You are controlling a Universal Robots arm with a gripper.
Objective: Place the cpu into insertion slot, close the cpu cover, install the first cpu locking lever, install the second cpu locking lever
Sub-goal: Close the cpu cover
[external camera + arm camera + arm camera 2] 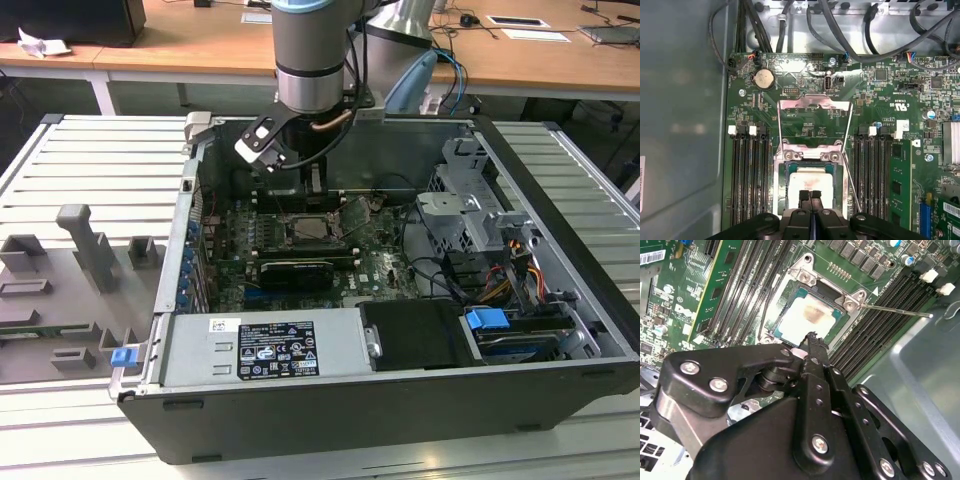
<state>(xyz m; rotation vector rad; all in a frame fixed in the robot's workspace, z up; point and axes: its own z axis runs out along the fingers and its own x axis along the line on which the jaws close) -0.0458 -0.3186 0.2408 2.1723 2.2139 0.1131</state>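
Observation:
The cpu [810,181], a pale square chip with a brownish smudge on top, lies flat inside the insertion slot [781,187] on the green board. It also appears in the second wrist view, cpu [812,315] in slot [790,292]. The cpu cover [815,102], a silvery frame with a cut-out middle, stands swung open on the slot's far side. A thin locking lever [854,192] sticks out loose beside the slot, lever [895,311]. My gripper [810,196] hovers just over the cpu's near edge with its fingers pressed together and nothing between them. Seen from outside, the gripper [313,185] hangs over the slot [312,228].
Long black memory slots [750,175] flank the socket on both sides. Cables [850,30] run along the case wall behind the board. The open computer case [560,190] holds a drive cage [465,210], a power supply [270,345] and a black card [295,272].

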